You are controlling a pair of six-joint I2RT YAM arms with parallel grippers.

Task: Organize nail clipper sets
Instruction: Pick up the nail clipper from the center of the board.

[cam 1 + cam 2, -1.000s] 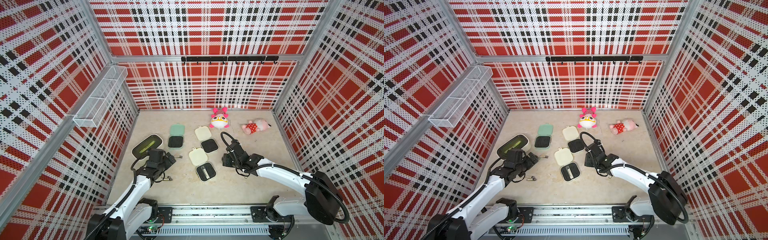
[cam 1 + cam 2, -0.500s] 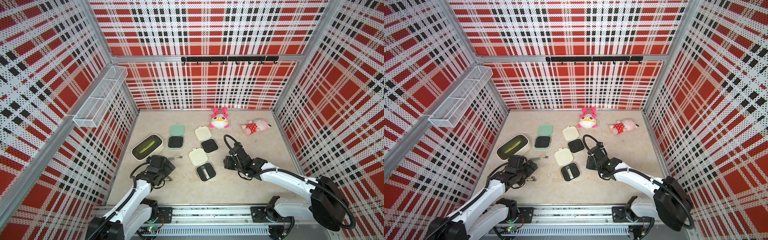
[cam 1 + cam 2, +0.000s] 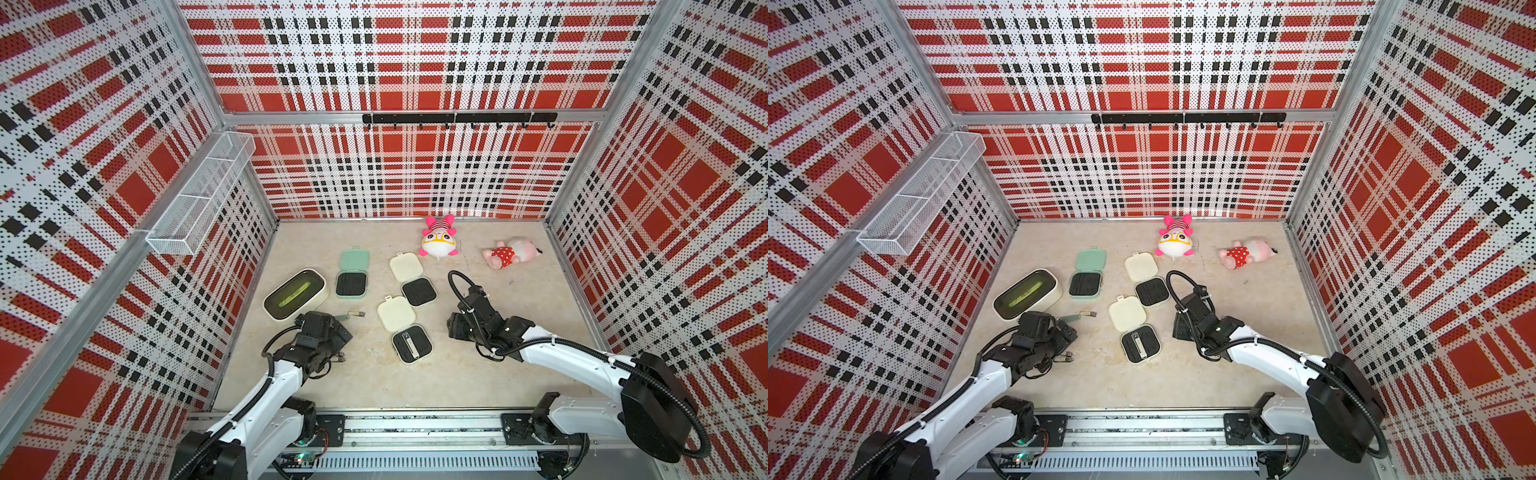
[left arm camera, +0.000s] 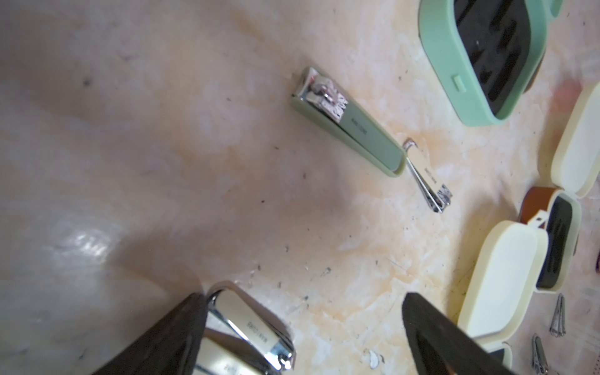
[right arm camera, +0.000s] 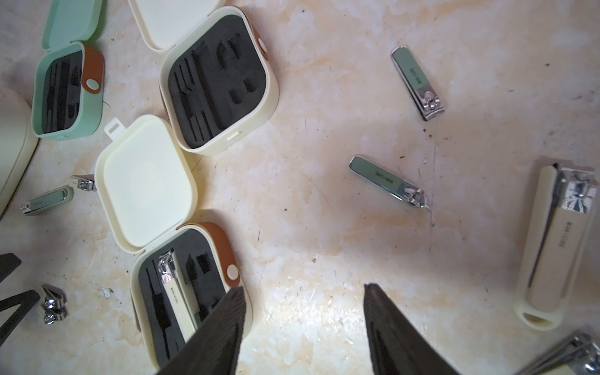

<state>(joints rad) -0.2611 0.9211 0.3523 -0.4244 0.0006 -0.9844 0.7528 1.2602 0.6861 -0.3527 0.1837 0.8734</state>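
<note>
Left gripper (image 4: 302,298), 8 o'clock: jaws spread, empty; silver clippers (image 4: 253,334) beside one finger.
Mint case (image 3: 354,261), 11 o'clock: open, empty.
Far cream case (image 3: 406,268), 12 o'clock: open, empty.
Near cream case (image 3: 395,313), centre: holds cream clipper (image 3: 408,344).
Right gripper (image 5: 303,287), 3 o'clock: spread, empty.

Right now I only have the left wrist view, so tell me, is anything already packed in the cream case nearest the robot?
Observer: Yes, the near cream case holds one cream-handled clipper.
Operator: And the cream case behind it?
Observer: The far cream case lies open with nothing in it.
Operator: Where is the right gripper?
Observer: The right gripper is open and empty, just to the right of the near cream case.
</note>
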